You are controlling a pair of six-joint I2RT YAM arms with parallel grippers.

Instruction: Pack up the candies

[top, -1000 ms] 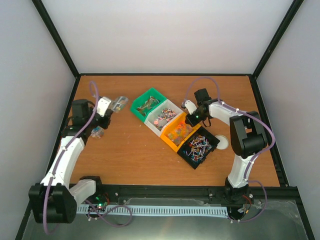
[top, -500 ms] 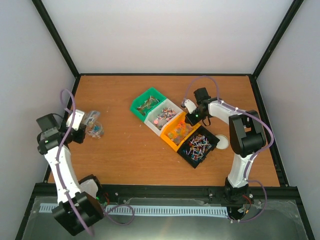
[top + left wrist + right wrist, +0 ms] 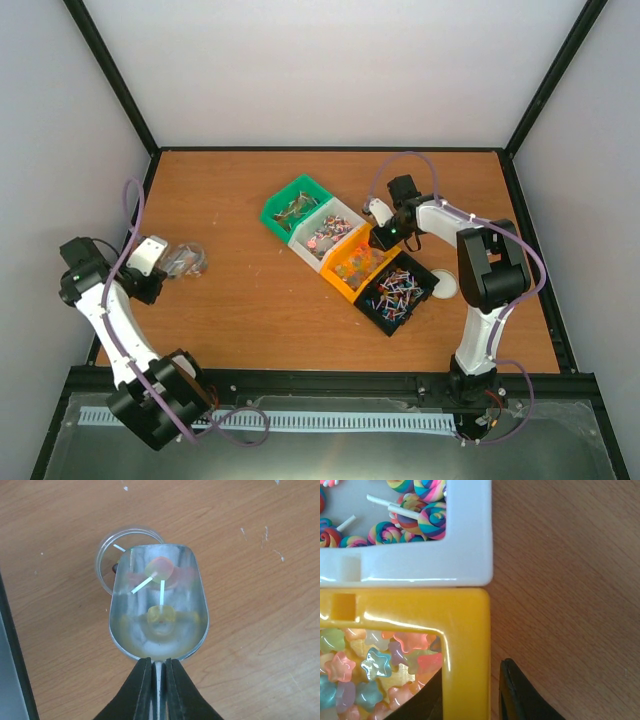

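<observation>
Midway through a candy-packing job, the wooden table carries a diagonal row of four bins. The yellow bin is third in line. The white bin touches its far-left side, the green bin lies beyond that, and the black bin sits against its near-right side. The right end effector straddles one end wall of the yellow bin, with one finger inside among star-shaped candies and the other outside over bare wood. Its jaws stand slightly spread, leaving a sliver of gap beside the wall, so it appears not to be clamping. Well to the left of the yellow bin, the left end effector is pressed tight on the handle of a metal scoop, whose lip overhangs a small clear cup. A few lollipops lie in the scoop. Packing looks partly done: the cup seems to hold some sweets, the scoop's load is not yet tipped out, and all four bins hold stock.
</observation>
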